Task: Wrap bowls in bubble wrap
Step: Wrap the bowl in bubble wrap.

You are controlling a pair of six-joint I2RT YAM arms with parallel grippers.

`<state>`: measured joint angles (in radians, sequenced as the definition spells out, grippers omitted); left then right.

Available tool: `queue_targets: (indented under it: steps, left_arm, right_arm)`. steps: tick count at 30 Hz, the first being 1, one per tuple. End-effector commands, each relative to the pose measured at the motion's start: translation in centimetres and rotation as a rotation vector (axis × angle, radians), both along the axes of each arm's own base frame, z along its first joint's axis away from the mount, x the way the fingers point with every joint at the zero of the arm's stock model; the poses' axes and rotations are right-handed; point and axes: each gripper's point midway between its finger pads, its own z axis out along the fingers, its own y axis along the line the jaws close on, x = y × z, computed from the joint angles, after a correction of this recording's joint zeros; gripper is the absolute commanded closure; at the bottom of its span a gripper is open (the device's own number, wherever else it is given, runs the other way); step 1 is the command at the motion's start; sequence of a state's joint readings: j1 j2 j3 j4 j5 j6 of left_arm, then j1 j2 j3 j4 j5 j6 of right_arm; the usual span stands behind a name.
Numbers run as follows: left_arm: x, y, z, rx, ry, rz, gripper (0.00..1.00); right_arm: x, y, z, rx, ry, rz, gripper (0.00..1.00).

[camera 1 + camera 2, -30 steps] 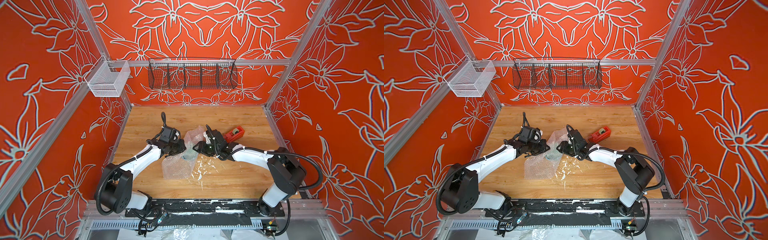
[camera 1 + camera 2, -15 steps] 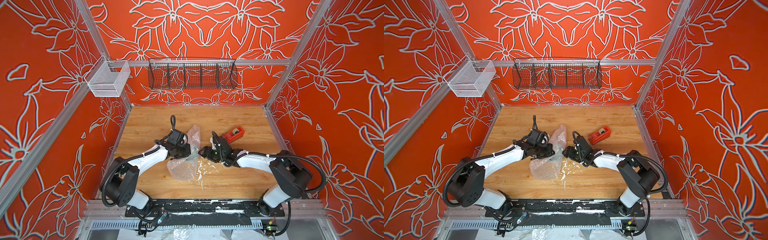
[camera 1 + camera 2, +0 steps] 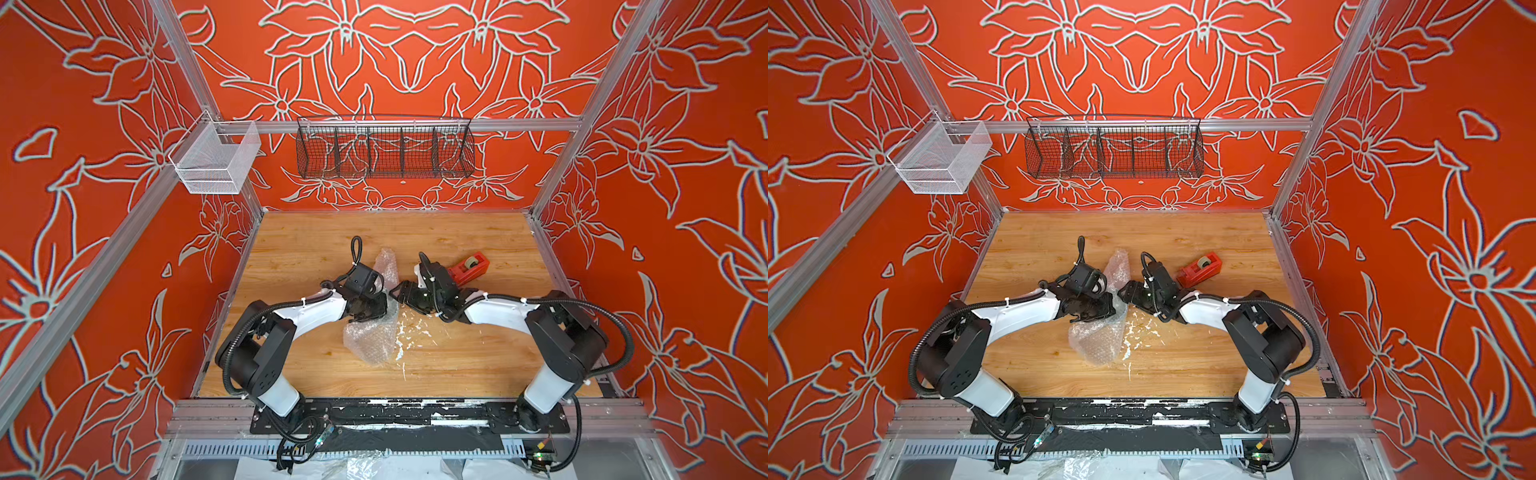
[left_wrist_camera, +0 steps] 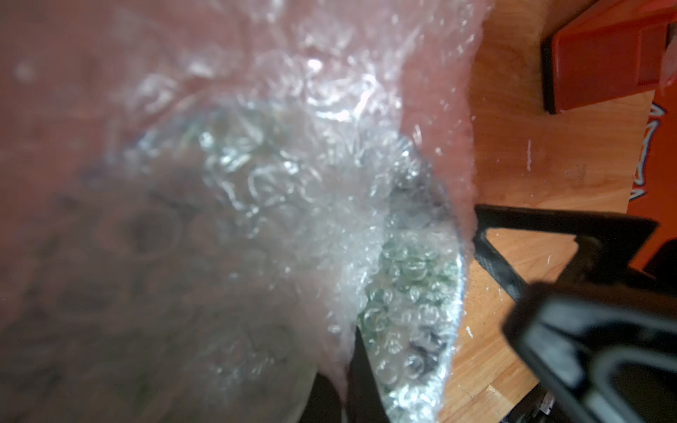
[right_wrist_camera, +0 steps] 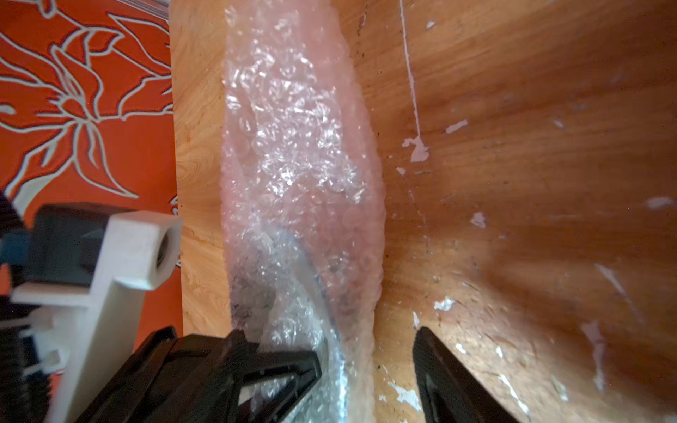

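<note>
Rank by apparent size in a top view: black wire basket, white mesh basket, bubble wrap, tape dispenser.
1. black wire basket
2. white mesh basket and bubble wrap: too close, wrap partly hidden
3. tape dispenser

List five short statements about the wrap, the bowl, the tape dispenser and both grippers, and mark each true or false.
1. The red tape dispenser sits on the wooden table, apart from the bubble wrap. True.
2. The bubble wrap lies spread out flat. False: it is bunched up, with one end standing up between the two arms.
3. The right gripper is open, with wrap between its jaws. True.
4. The left gripper is wide open and clear of the wrap. False: it is shut on the bubble wrap.
5. The bowl shows only through the bubble wrap. True.
</note>
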<state>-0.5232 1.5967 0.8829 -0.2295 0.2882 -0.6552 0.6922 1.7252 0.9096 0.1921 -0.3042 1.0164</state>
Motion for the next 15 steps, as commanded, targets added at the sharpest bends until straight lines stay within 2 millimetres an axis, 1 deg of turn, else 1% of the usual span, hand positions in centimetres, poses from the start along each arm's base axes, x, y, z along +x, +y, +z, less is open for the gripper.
queue_targets:
  steps: [1,4,12,15]
  left_arm:
    - [0.4,-0.8,0.0,-0.005,-0.004,-0.002,0.95]
    - [0.3,-1.0,0.0,-0.005,-0.007,-0.008,0.96]
    - [0.3,-1.0,-0.3,0.0,-0.005,-0.013,0.95]
    - [0.3,-1.2,-0.2,-0.008,-0.011,-0.017,0.95]
  right_arm:
    - [-0.1,0.4,-0.9,-0.046,0.029,0.013,0.26]
    - [0.0,0.3,-1.7,-0.105,0.035,0.009,0.27]
    - [0.0,1.3,-3.5,-0.124,0.064,0.034,0.29]
    - [-0.1,1.6,-4.3,-0.144,0.075,0.043,0.31]
